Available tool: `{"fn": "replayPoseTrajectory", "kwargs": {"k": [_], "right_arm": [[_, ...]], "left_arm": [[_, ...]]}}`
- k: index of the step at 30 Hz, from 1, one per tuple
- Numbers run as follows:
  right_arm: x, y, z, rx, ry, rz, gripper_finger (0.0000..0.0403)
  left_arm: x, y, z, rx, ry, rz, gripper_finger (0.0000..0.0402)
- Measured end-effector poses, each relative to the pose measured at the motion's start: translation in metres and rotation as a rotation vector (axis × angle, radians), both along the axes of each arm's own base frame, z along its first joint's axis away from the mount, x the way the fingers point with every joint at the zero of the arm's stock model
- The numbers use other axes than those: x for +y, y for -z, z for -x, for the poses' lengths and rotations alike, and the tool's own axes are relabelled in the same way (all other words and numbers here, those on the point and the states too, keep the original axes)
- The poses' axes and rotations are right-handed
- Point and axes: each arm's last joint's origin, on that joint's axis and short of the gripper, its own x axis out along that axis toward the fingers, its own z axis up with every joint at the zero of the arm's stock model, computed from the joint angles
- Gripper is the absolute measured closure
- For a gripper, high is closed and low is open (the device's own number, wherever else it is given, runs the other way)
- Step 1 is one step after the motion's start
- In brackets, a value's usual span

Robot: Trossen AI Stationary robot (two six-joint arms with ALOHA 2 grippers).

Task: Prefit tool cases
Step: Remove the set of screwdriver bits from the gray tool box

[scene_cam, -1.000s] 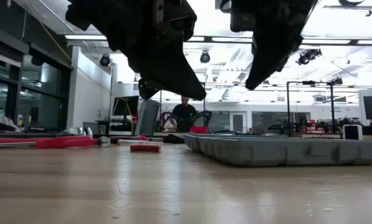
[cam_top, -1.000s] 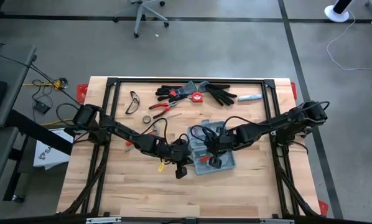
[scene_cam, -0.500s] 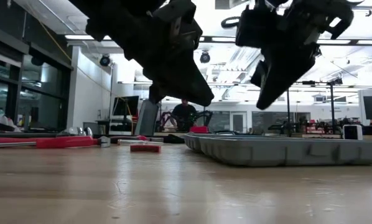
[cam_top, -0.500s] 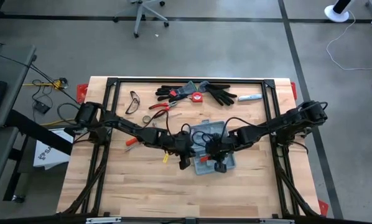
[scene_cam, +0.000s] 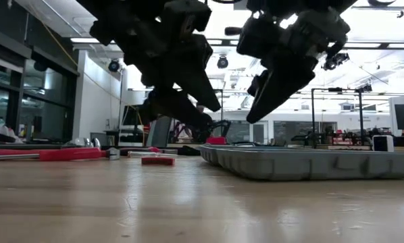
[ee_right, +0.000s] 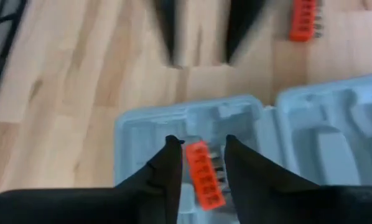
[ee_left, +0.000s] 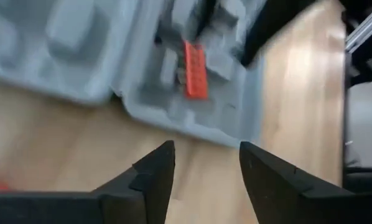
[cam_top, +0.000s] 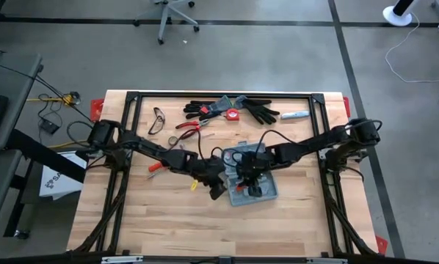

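The grey-blue tool case (cam_top: pixel 267 192) lies open on the table, both moulded halves (ee_right: pixel 335 137) face up. A red bit strip (ee_right: pixel 204 177) lies in one half. My right gripper (ee_right: pixel 199 163) is above that half, open, with one finger on each side of the strip. My left gripper (ee_left: pixel 206 163) is open over bare wood, just off the case's left edge (ee_left: pixel 173 127), with nothing between its fingers. The low view shows both grippers raised above the table, the left (scene_cam: pixel 203 108) and the right (scene_cam: pixel 259 101). My right gripper comes slanting down from above at the red bit strip (ee_right: pixel 201 158), which rests in the case between the two fingers. I cannot tell whether either finger touches it.
A second red strip (ee_right: pixel 304 18) lies on the wood beside the case. Along the far edge are black gloves (cam_top: pixel 262 112), a tape measure (cam_top: pixel 233 114), red-handled pliers (cam_top: pixel 192 125), safety glasses (cam_top: pixel 157 119) and a marker (cam_top: pixel 295 115). Black frame rails (cam_top: pixel 322 125) border the table.
My left gripper has opened, rolled, and shifted a little toward the case. My right gripper has come down toward the case and tipped. The case has stayed where it was.
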Motion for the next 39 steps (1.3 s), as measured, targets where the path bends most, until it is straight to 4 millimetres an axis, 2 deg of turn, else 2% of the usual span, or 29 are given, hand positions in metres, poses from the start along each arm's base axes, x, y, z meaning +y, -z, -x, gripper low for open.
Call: {"fn": "replayPoseTrajectory", "kwargs": {"k": [3, 7, 13, 16, 21, 29, 36, 39], "right_arm": [[-0.005, 0.001, 0.002, 0.041, 0.051, -0.039, 0.0276], [-0.003, 0.003, 0.007, 0.104, 0.030, -0.062, 0.0275], [0.015, 0.005, 0.011, 0.069, -0.088, 0.117, 0.0274], [0.021, 0.002, 0.008, 0.001, -0.075, 0.177, 0.0274], [0.019, 0.000, 0.003, -0.049, -0.047, 0.207, 0.0271], [0.022, 0.019, -0.002, 0.001, -0.116, 0.165, 0.0271], [0.023, 0.020, 0.000, 0.005, -0.174, 0.184, 0.0271], [0.023, 0.028, -0.002, 0.025, -0.194, 0.197, 0.0271]], "left_arm": [[-0.011, -0.001, 0.001, 0.001, -0.044, 0.071, 0.0228], [-0.028, -0.009, 0.005, -0.038, -0.080, 0.066, 0.0231], [-0.045, -0.023, 0.017, -0.103, -0.093, -0.085, 0.0240], [-0.045, -0.024, 0.021, -0.077, -0.068, -0.146, 0.0243], [-0.047, -0.020, 0.028, -0.007, 0.010, -0.189, 0.0243], [-0.050, -0.016, 0.033, 0.044, 0.062, -0.194, 0.0243], [-0.049, -0.015, 0.035, 0.067, 0.062, -0.203, 0.0243], [-0.049, -0.015, 0.034, 0.062, 0.062, -0.201, 0.0243]]}}
